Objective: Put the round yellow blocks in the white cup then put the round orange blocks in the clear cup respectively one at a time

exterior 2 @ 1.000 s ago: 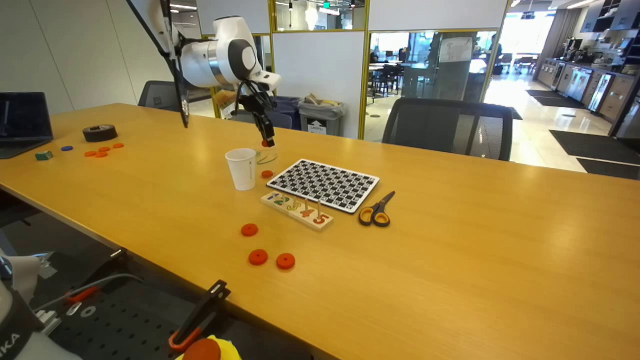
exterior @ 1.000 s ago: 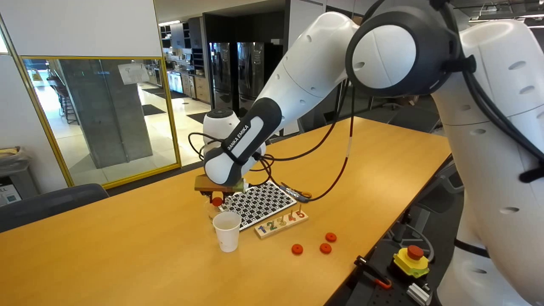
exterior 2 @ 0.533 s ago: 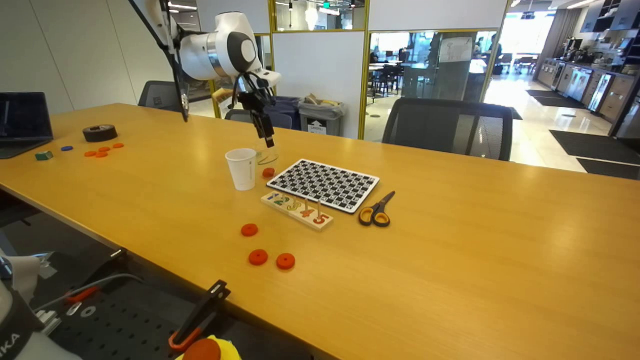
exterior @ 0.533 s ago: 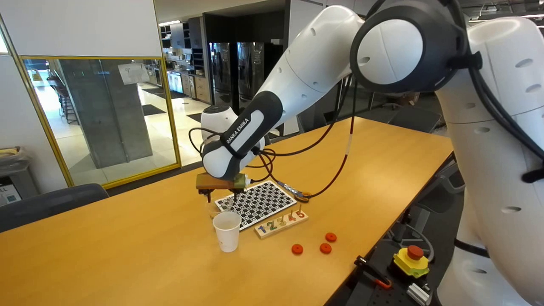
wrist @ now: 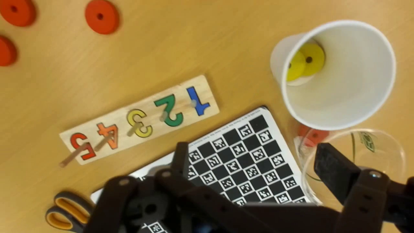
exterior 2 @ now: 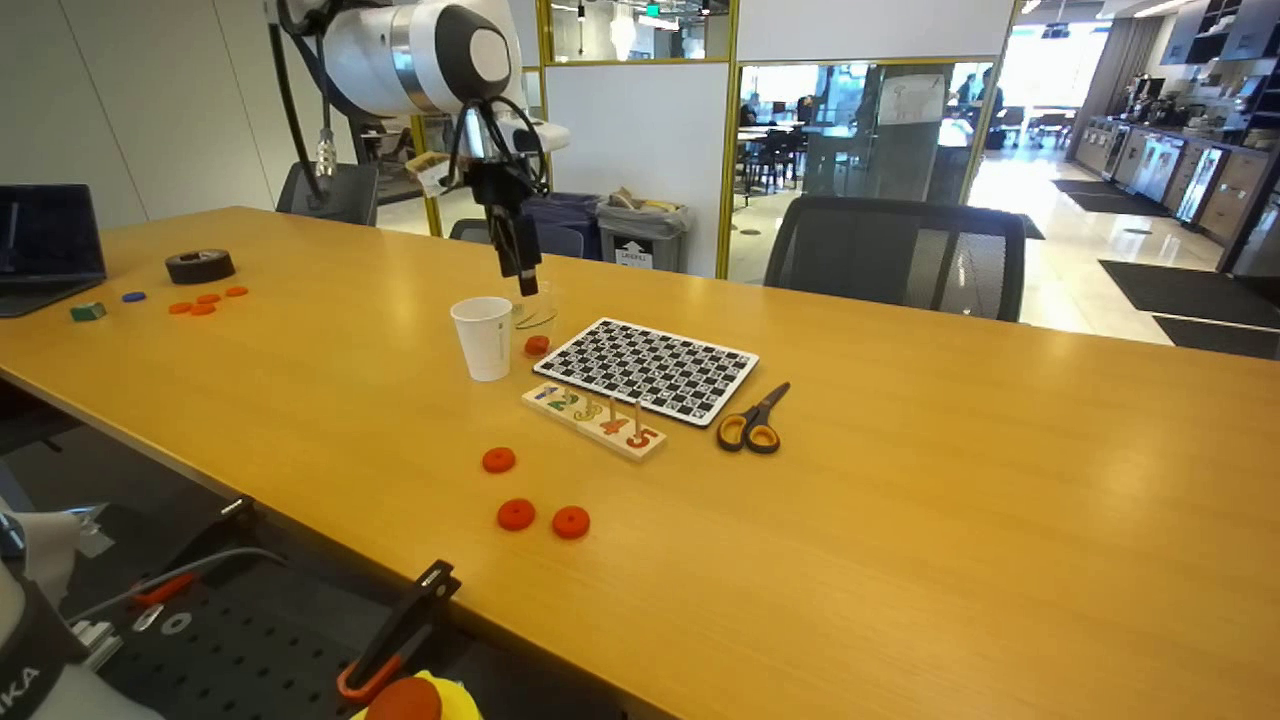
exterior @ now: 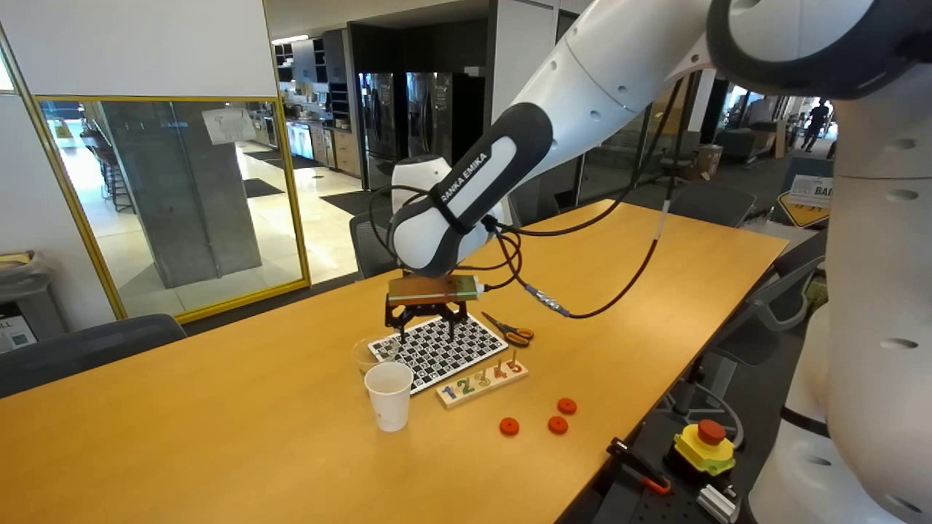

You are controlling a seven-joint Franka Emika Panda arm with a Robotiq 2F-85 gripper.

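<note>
White cup (wrist: 352, 81), upright, two yellow discs (wrist: 313, 64) visible inside; clear cup (wrist: 381, 155) just beside, at least one red-orange disc (wrist: 312, 134) within; three loose red-orange discs (wrist: 106, 21) lying flat.

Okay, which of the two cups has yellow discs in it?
The white cup: the wrist view shows two yellow discs down inside it. The clear cup beside it shows none.

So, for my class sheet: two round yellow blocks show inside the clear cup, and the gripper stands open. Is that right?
Not quite; the cup is wrong. The two round yellow blocks lie inside the white cup, as the wrist view shows. The gripper does stand open.
</note>
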